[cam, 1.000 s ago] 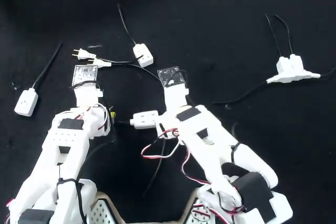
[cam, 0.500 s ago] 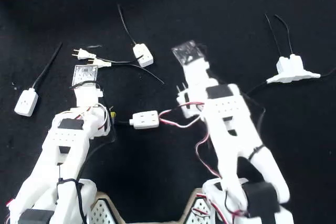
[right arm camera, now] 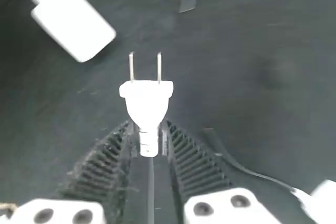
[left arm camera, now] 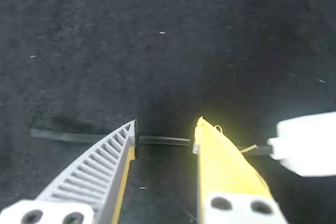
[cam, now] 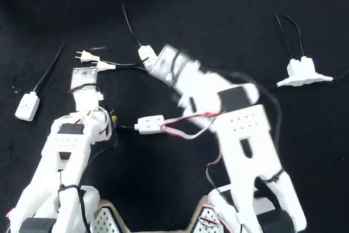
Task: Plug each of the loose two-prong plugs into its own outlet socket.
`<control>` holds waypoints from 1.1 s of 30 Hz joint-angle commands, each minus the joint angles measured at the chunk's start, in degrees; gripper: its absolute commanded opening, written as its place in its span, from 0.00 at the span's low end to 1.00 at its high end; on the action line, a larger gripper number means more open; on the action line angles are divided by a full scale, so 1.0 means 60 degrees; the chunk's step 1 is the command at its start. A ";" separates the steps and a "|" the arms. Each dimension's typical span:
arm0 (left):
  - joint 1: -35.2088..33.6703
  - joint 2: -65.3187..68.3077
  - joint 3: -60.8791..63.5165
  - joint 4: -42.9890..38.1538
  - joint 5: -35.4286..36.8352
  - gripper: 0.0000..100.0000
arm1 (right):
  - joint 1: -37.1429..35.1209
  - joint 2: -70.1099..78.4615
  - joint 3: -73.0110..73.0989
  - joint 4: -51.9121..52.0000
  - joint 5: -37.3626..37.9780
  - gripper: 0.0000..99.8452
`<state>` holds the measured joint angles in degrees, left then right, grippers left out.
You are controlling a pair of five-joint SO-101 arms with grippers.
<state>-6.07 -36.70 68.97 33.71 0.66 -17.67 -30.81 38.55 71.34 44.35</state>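
- Right arm has risen and turned, still at mid-worktop, just right of centre. The left arm has barely shifted.
- White two-prong plug (right arm camera: 145,98): clamped at its neck in the right gripper (right arm camera: 147,129), jaws closed tight on it. The prongs stick straight out past the fingertips and the cord trails back between them.
- Likely target: the white oblong outlet socket block (right arm camera: 73,22). It lies just beyond the prongs but off to one side of their line, not touching.
- Its long axis runs oblique to the prongs, so I'd expect a sideways shift plus yaw before any push.
- High view: that block sits on the black cloth at mid-worktop (cam: 245,25), left of centre. The blurred right gripper is just beside it, but so is the left, so neither arm is clearly the nearer one.
- Left gripper (left arm camera: 164,132): part open and holding nothing. The grey finger (left arm camera: 105,161) and yellow finger (left arm camera: 223,161) straddle a thin black cable (left arm camera: 163,141).
- A white moulded body (left arm camera: 308,142) sits just beside the yellow finger; can't tell whether it's a plug or a socket.
- Loose white plug with bare prongs (cam: 87,56): just beyond the left gripper toward the rear-left. The left arm is nearer to it.
- Further out: a second white socket block (cam: 26,106) near the left edge, a third white socket block (cam: 150,124) toward the rear, and a joined white plug-and-socket cluster (cam: 302,72) near the right edge.
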 commanded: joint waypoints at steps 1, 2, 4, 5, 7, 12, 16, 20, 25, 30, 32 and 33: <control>-0.0491 -0.0278 -0.0168 -0.0088 0.0176 0.19 | -0.0498 -0.0315 0.2103 -0.1861 -0.0190 0.01; -0.0535 -0.0278 -0.0168 -0.0088 0.0176 0.19 | -0.0498 -0.0315 0.2615 -0.2359 -0.0322 0.01; -0.0535 -0.0278 -0.0168 -0.0088 0.0176 0.19 | -0.0484 -0.0315 0.3436 -0.3209 -0.0454 0.01; -0.0505 -0.0278 -0.0168 -0.0088 0.0176 0.19 | -0.0484 -0.0315 0.3700 -0.3487 -0.0484 0.01; -0.0491 -0.0278 -0.0168 -0.0147 0.0176 0.19 | -0.0513 -0.0271 0.3978 -0.3722 -0.0484 0.02; -0.0491 -0.0278 -0.0168 -0.0147 0.0176 0.19 | -0.0527 -0.0242 0.4432 -0.3780 -0.0718 0.19; -0.0491 -0.0278 -0.0168 -0.0147 0.0176 0.19 | -0.0527 -0.0300 0.4491 -0.3839 -0.0850 0.20; -0.0491 -0.0278 -0.0168 -0.0147 0.0176 0.19 | -0.0542 -0.0242 0.4535 -0.4498 -0.1993 0.20; -0.0491 -0.0278 -0.0168 -0.0147 0.0176 0.19 | -0.1070 -0.0242 0.4637 -0.4498 -0.2300 0.20; -0.0491 -0.0278 -0.0168 -0.0147 0.0176 0.19 | -0.1597 -0.0242 0.4960 -0.4557 -0.2300 0.20; -0.0491 -0.0278 -0.0168 -0.0147 0.0176 0.19 | -0.1597 -0.0242 0.5033 -0.4571 -0.2242 0.20; -0.0491 -0.0278 -0.0168 -0.0147 0.0176 0.19 | -0.1568 -0.0242 0.5048 -0.4571 -0.2242 0.20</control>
<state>-8.70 -36.70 68.97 33.71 1.10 -26.11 -30.99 68.97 45.14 31.08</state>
